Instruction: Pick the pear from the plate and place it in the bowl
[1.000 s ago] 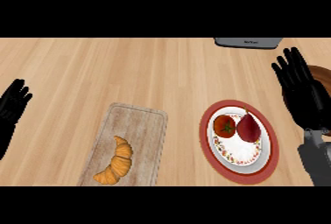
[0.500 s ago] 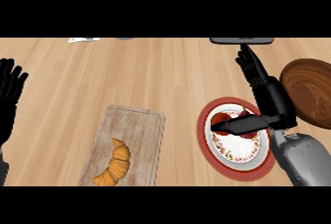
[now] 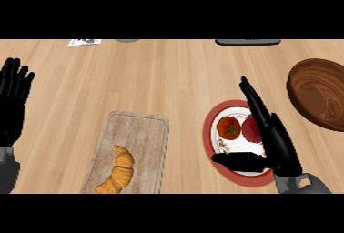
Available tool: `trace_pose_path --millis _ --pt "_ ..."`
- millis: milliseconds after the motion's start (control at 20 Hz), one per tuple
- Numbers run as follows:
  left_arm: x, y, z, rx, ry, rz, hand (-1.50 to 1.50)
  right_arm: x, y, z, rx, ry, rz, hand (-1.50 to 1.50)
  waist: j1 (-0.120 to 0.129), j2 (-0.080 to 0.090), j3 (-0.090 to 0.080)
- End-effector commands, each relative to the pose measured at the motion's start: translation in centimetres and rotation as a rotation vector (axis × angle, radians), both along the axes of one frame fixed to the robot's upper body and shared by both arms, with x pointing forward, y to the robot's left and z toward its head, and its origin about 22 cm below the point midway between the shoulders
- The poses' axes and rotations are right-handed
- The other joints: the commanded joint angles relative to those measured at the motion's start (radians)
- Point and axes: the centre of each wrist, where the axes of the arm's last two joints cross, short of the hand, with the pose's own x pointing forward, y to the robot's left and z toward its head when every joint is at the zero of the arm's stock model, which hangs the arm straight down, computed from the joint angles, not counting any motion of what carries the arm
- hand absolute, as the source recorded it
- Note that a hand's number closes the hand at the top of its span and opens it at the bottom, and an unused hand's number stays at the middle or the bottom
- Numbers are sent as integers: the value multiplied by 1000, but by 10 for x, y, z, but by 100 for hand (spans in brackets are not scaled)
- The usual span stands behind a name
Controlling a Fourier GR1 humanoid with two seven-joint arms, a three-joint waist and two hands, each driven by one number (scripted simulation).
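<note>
Lying on red-rimmed round plate (image 3: pixel 209 136), dark red rounded pear (image 3: pixel 251 129) touches black right hand (image 3: pixel 272 136) at hand's 9 o'clock, fingers straight, thumb spread. Wooden bowl (image 3: pixel 319 98) at 2 o'clock. Left hand (image 3: pixel 13 102) open, resting.

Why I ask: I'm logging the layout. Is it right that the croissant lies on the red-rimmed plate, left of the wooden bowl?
Not quite. In the head view the croissant lies on the wooden cutting board, not the red-rimmed plate. It is indeed left of the wooden bowl.
</note>
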Motion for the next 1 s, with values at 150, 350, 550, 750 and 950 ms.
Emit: trace_pose_path --millis 150,350,550,750,950 --pt "8 1 6 -17 10 14 0 -18 -29 74 -277 69 -179 -150 -8 -4 -1" --pt "12 -2 11 -10 6 8 0 -21 -44 88 -532 283 -174 -150 -5 0 -2" --pt "8 -7 5 -2 -5 -8 0 -24 -46 115 -670 441 -135 -150 16 1 -1" --pt "1 1 -8 -2 -11 -9 0 -29 -51 120 -788 544 -75 -150 18 3 1" --pt "11 -7 13 -11 -2 -24 0 -20 -61 134 -780 597 -68 -150 17 4 2"
